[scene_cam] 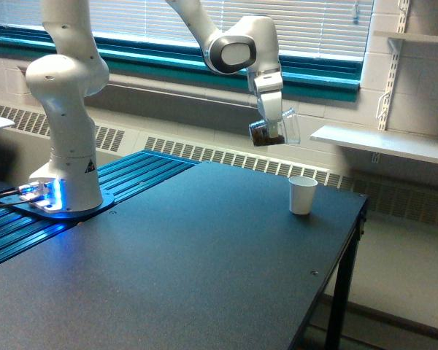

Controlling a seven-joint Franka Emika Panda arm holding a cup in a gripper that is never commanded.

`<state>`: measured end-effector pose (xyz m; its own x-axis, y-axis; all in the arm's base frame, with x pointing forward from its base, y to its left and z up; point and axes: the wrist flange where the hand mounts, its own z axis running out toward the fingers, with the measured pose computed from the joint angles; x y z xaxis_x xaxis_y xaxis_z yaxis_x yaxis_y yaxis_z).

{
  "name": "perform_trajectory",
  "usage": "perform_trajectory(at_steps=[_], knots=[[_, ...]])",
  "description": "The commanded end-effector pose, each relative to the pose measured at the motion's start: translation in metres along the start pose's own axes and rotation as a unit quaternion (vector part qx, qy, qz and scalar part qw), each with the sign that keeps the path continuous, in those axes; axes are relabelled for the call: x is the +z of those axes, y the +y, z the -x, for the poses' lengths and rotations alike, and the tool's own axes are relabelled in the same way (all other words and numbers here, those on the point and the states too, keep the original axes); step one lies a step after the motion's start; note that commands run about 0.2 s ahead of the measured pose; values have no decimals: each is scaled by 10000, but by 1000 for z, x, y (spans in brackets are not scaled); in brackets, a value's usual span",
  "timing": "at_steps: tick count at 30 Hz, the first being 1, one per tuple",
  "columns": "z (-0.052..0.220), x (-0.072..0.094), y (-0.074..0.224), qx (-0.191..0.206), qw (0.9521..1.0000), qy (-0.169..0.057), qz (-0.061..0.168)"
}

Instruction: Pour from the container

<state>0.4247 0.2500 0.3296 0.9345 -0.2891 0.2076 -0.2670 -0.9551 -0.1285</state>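
The container point(273, 130) is a small clear plastic cup with dark brown grains in its lower end. It hangs tilted in the air, well above the dark table point(190, 255). My gripper point(270, 122) is shut on the container, holding it from above. A white paper cup point(301, 195) stands upright on the table near the far right corner, below the container and toward the exterior view's right.
The arm's white base point(66, 146) stands at the exterior view's left on a blue ribbed platform point(124, 182). A white shelf point(383, 142) juts from the wall at the right. The table's right edge point(336, 262) drops to the floor.
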Motion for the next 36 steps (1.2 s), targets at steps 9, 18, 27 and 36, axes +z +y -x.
perform_trajectory(at_steps=[9, 18, 27, 36], knots=[[3, 17, 2, -104, 9995, -276, 134], [4, 28, 2, -146, 9987, -428, 245], [0, 36, -3, -181, 9981, -507, 309], [0, 44, -9, -207, 9972, -616, 384]])
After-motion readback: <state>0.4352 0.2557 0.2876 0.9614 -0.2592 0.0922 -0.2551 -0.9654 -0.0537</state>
